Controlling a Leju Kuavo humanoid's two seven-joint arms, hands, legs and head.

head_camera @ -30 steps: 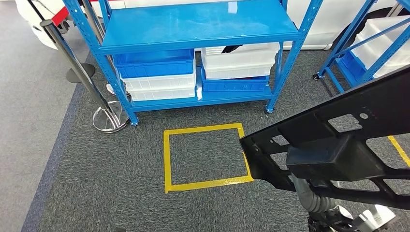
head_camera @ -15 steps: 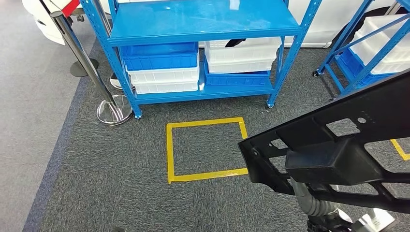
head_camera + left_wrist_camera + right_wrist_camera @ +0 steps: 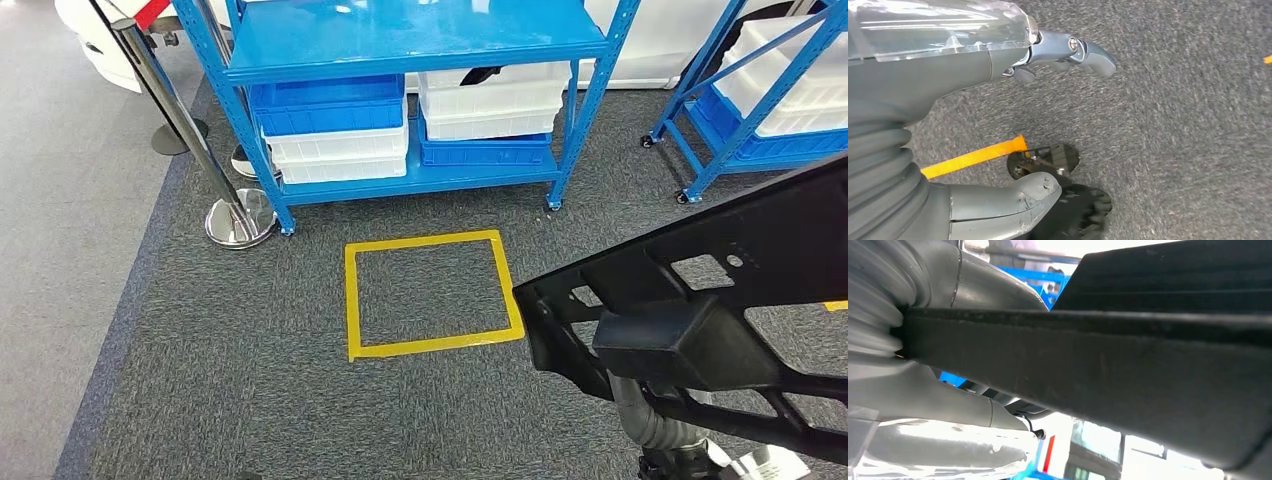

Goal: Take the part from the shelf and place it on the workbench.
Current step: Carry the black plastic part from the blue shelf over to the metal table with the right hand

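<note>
View shifted, shelf (image 3: pixel 400 100) slid up-frame; camera moved. My right hand (image 3: pixel 923 390) grips the black part (image 3: pixel 700 320) at 4 o'clock, fingers wrapping its edge. Left hand (image 3: pixel 948 125) hangs loosely apart, holding nothing.

1. The blue shelf (image 3: pixel 410 45) stands ahead; its lower level is packed with blue and white bins (image 3: pixel 335 135), which fill most of the room between the posts.
2. A chrome stanchion (image 3: pixel 235 215) stands just beside the shelf's left post.
3. A second blue rack (image 3: pixel 760 90) stands to the right, with open carpet between the two.
4. The carpet (image 3: pixel 230 380) around the yellow taped square (image 3: pixel 432 293) lies bare.
5. The black part (image 3: pixel 720 300), held in the right hand (image 3: pixel 923 385), blocks the lower right.
</note>
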